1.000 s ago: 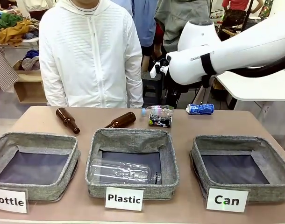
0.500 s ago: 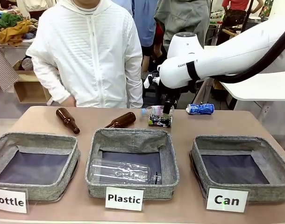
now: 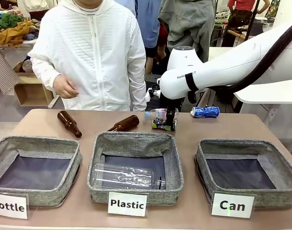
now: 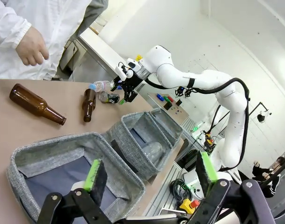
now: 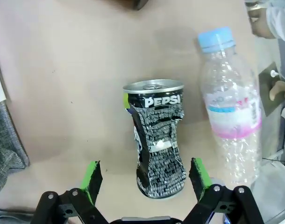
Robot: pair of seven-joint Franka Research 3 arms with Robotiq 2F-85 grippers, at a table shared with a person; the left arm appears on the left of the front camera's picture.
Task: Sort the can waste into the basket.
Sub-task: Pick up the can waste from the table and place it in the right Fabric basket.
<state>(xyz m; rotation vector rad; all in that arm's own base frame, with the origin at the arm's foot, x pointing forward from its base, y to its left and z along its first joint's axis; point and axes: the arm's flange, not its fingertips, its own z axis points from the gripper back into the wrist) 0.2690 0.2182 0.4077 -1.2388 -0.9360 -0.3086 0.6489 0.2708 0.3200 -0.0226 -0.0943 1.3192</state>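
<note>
The Can basket (image 3: pixel 275 196) sits near right. The left gripper (image 4: pixel 150 169) is held open short of the left basket (image 4: pixel 53 151). Farther off, the right gripper (image 5: pixel 145 174) is open around the black can (image 5: pixel 156 140). The blue can (image 3: pixel 205 111) lies far right.

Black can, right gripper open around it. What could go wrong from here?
1. The clear bottle lies right beside the black can; the right gripper could nudge or pinch it on closing.
2. The pads flank the can's crumpled end, so it may slip or pivot.
</note>
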